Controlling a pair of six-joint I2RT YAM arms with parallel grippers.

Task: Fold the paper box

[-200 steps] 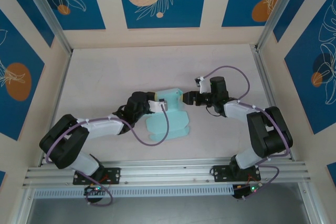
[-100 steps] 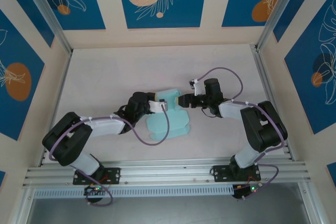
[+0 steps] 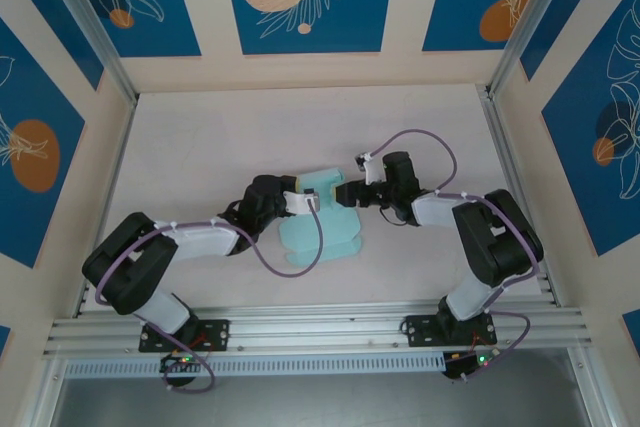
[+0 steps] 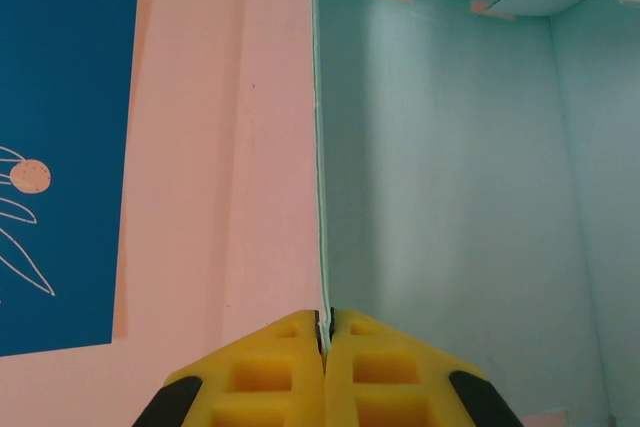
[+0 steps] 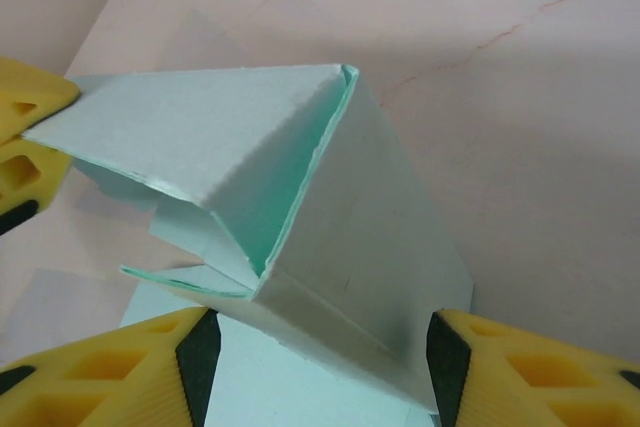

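Paper box (image 3: 322,225), partly raised, mid-counter (image 3: 200,137), between the arms. Left end effector (image 4: 325,323) is clamped on its upright panel edge. Right end effector (image 5: 315,347), jaws apart, straddles the folded corner directly ahead.

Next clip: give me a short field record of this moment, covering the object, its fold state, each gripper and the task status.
object: paper box, pale blue card, on the table
box state: partly folded; upper part raised, lower part lying flat
left gripper: shut, pinching the thin edge of a raised panel
right gripper: open, one finger on either side of the raised folded corner
task status: fold not finished
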